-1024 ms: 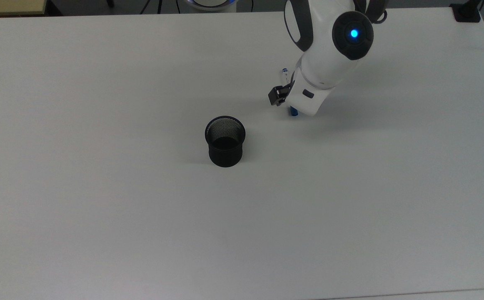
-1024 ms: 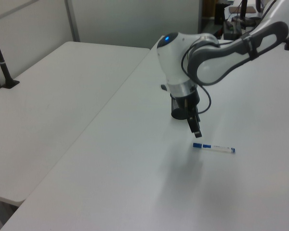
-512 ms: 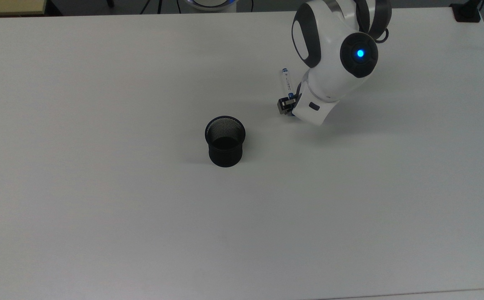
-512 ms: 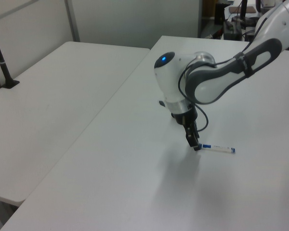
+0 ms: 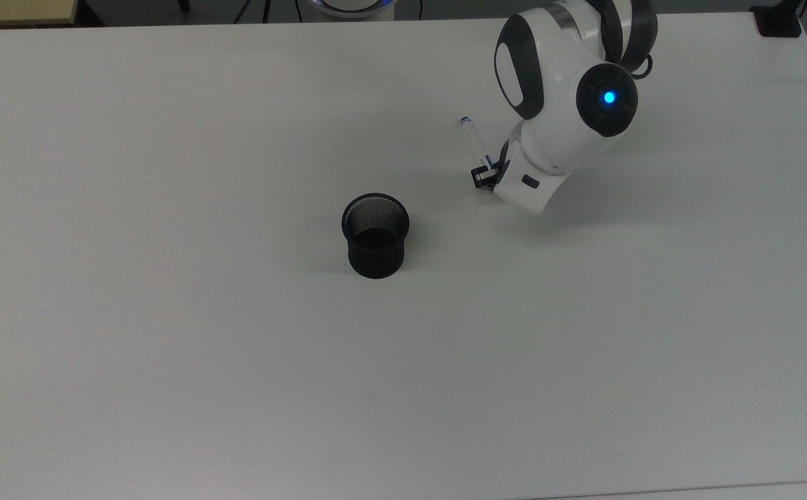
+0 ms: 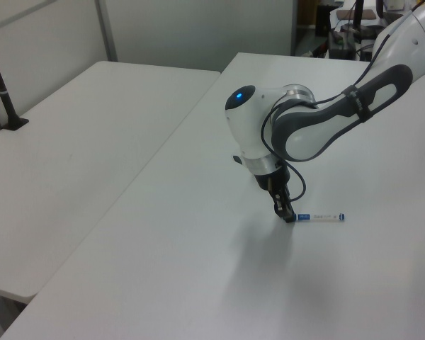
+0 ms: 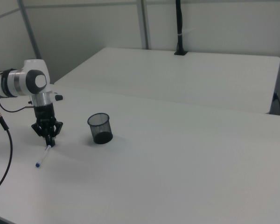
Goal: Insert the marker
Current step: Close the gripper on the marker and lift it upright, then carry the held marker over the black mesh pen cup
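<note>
The marker (image 5: 475, 142) lies flat on the white table (image 5: 237, 382), its small blue tip pointing toward the table's far edge in the top view. My gripper (image 5: 485, 177) is down at the table, shut on the marker's capped end. The left view has the marker (image 6: 322, 217) sticking out to the right of the gripper (image 6: 288, 216). Seen from the right view, the marker (image 7: 42, 156) runs toward the camera from the gripper (image 7: 49, 142). The black mesh cup (image 5: 376, 236) stands upright and empty, left of the gripper in the top view and to the gripper's right as the cup (image 7: 100, 128) in the right view.
A second white table (image 6: 92, 127) adjoins this one, with a black clamped post (image 7: 179, 28) on its far side. The arm's cable (image 7: 4, 154) hangs at the right view's left edge. Open tabletop surrounds the cup.
The gripper came down from above the table onto the marker's capped end and closed there. The marker swung a little, its tip shifting toward the top view's left.
</note>
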You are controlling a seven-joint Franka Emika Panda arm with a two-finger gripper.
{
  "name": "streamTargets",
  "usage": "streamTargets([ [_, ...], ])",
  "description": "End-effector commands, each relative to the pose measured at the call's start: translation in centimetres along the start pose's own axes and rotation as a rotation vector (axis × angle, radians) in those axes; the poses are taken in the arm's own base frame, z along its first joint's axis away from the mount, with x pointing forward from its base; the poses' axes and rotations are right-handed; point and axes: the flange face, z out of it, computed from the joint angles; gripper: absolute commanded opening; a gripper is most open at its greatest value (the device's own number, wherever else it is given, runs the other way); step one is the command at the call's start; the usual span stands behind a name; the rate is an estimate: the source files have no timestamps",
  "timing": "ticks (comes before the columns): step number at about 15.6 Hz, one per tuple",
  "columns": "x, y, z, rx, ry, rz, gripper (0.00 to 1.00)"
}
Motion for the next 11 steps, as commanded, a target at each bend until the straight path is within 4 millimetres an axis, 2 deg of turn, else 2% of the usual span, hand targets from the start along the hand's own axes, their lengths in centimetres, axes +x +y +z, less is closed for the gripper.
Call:
streamTargets([
  [1,0.3,0.3,1.0,0.005,-0.001,0.031,0.0],
  [5,0.0,0.8,0.1,0.008,0.002,0.036,0.0],
  [8,-1.6,1.7,-4.2,0.026,0.048,0.048,0.0],
  [11,-3.4,4.8,-9.0,0.053,0.089,0.085,0.0],
])
